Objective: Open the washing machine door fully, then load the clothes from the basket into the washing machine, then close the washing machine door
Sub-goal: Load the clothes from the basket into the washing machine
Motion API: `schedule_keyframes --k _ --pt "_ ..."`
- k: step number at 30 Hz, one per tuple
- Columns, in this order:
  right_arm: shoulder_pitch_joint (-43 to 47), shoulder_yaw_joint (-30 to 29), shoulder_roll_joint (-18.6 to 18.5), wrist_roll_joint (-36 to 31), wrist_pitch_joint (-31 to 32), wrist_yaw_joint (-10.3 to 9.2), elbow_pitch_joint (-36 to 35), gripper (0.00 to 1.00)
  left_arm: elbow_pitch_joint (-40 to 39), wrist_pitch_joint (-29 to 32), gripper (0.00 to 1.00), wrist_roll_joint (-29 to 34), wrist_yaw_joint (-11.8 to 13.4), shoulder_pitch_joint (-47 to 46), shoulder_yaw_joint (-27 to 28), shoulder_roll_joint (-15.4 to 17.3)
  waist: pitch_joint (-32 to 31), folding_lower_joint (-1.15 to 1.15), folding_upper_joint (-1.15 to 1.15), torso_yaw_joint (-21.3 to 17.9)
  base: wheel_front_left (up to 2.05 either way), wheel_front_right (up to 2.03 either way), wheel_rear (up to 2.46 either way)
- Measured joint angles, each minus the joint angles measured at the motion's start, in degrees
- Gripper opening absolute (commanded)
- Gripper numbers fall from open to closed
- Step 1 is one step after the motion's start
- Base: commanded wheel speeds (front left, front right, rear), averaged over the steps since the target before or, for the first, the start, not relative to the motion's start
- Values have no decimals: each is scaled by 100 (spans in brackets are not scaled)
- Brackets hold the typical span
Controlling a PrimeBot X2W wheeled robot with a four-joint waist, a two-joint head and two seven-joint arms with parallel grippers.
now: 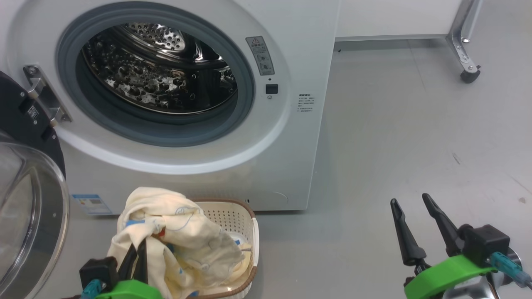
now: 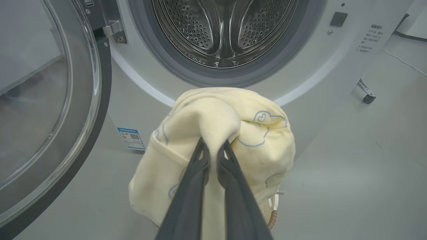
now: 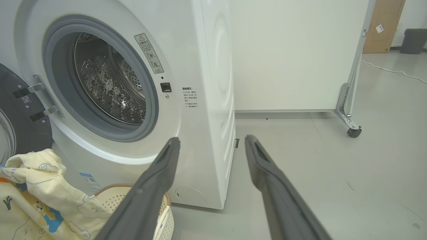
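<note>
Left gripper (image 2: 214, 148): fingers clenched on a fold of the clothes (image 2: 217, 113); bundle raised partly out of the basket (image 1: 232, 216), lower cloth draped inside. Right gripper (image 1: 410, 199): spread wide, holding nothing, well apart. Door (image 1: 25, 232): swung open, left of the drum (image 1: 162, 74). Handling advice: lift until the cloth clears the basket rim, carry it past the gasket (image 1: 104, 120), and release deep inside.
</note>
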Motion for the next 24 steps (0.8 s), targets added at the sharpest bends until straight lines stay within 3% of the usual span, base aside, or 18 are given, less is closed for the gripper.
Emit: schedule_keyframes --k 13,24 --pt "-8 69 0 0 0 1 -9 100 -7 86 0 -99 3 -119 14 -1 214 0 0 -57 0 0 0" --pt "-396 293 0 107 -124 1 42 100 611 790 0 -381 -45 -1327 175 126 860 1 0 -386 0 0 0"
